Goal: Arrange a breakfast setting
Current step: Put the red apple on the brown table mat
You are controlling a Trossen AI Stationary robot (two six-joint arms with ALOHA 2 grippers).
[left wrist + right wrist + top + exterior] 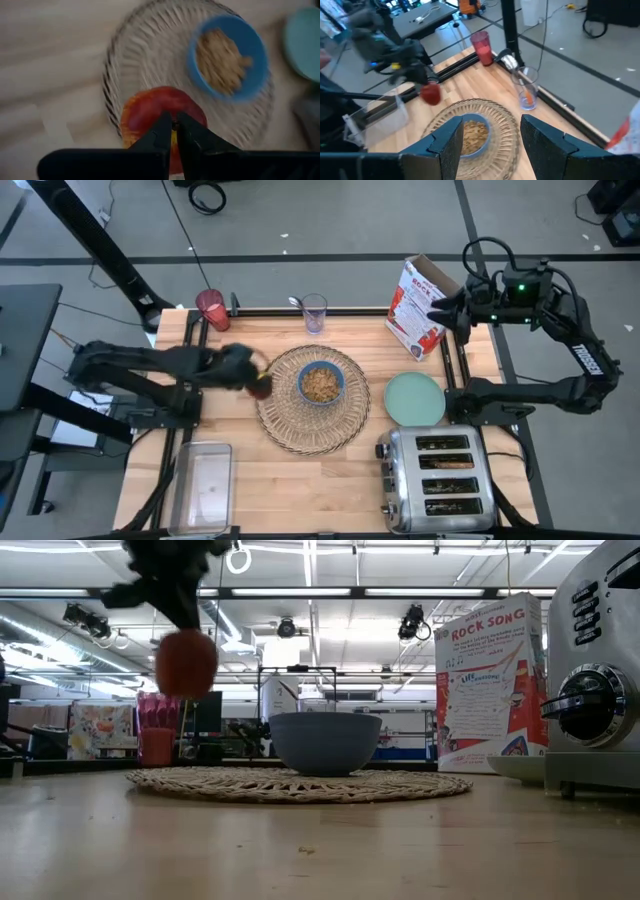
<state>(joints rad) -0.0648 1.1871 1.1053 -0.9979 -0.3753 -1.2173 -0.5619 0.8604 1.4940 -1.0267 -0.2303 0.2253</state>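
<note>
Two thin fingers of my left gripper (174, 131) are pinched nearly closed on the stem of the round red apple (162, 120), which hangs in the air just over the near-left rim of the round woven straw placemat (313, 399), beside the small blue cereal bowl (322, 383). I judge that hold precarious: the apple is heavy, smooth, prone to swing; gripping its body would be safer. My right gripper (490, 145) waits wide open, empty, above the back right corner.

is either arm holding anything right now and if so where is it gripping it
The left tool holds the red apple in the air by its stem, fingers pinched shut at the top of the fruit. The right tool is open and holds nothing.
</note>
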